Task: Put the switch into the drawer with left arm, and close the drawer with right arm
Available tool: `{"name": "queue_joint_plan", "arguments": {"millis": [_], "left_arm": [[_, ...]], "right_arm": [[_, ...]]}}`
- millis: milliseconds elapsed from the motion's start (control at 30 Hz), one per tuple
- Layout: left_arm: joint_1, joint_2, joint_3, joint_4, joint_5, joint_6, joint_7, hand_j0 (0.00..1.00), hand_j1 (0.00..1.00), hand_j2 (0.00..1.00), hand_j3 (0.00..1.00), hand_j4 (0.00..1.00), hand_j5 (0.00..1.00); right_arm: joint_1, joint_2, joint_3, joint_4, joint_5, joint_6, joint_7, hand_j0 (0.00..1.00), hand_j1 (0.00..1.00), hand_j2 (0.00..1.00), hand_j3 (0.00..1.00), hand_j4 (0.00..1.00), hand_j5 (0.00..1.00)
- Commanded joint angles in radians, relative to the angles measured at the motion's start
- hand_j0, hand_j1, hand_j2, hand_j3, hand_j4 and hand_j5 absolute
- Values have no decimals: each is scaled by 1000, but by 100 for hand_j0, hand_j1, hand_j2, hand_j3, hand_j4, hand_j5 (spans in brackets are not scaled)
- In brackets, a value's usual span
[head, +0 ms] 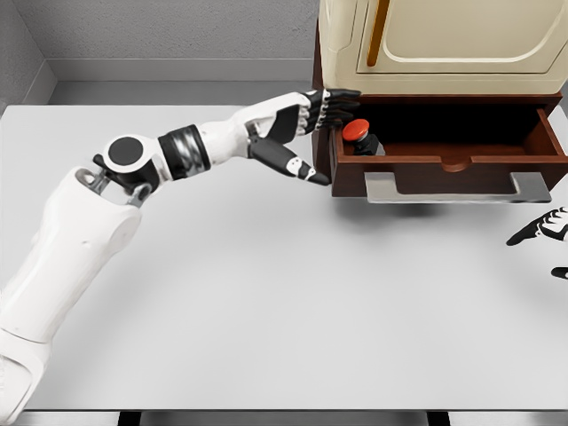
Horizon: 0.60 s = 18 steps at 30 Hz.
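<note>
1. The drawer is dark reddish-brown wood, boxy, pulled out from a cream cabinet with rounded panel edges and a slim wooden handle.
2. A flat, pale grey metal pull runs along the drawer's front, shaped like a wide bracket.
3. The switch sits inside the drawer at its left end: a glossy red, domed button on a black base, resting near the left wall.
4. My left hand reaches out at the drawer's left corner. Its black-tipped fingers are extended over the top of the left wall, and the thumb points along the outside of the front corner.
5. My left hand is spread and holds nothing; the switch lies just beside the fingertips, to their right and slightly below, apart from them.
6. My right hand shows only at the right edge, below the drawer's front, over the smooth white table. Its fingers point left, loosely extended and empty.
</note>
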Motion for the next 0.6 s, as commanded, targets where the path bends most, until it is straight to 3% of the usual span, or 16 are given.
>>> {"name": "queue_joint_plan", "arguments": {"millis": [0, 233, 367, 567], "left_arm": [[0, -13, -9, -3, 6, 0, 0, 100, 100, 100, 100, 100, 100], [-2, -66, -29, -3, 3, 0, 0, 100, 100, 100, 100, 100, 100], [-11, -171, -26, 4, -95, 0, 0, 100, 100, 100, 100, 100, 100], [-20, -161, -14, -44, -94, -9, 0, 100, 100, 100, 100, 100, 100]], "right_arm": [[0, -1, 0, 0, -7, 3, 0, 74, 74, 74, 74, 74, 74], [3, 0, -1, 0, -7, 3, 0, 74, 74, 74, 74, 74, 74], [3, 0, -1, 0, -7, 3, 0, 75, 75, 75, 75, 75, 75], [5, 0, 2, 0, -7, 3, 0, 75, 75, 75, 75, 75, 75]]}}
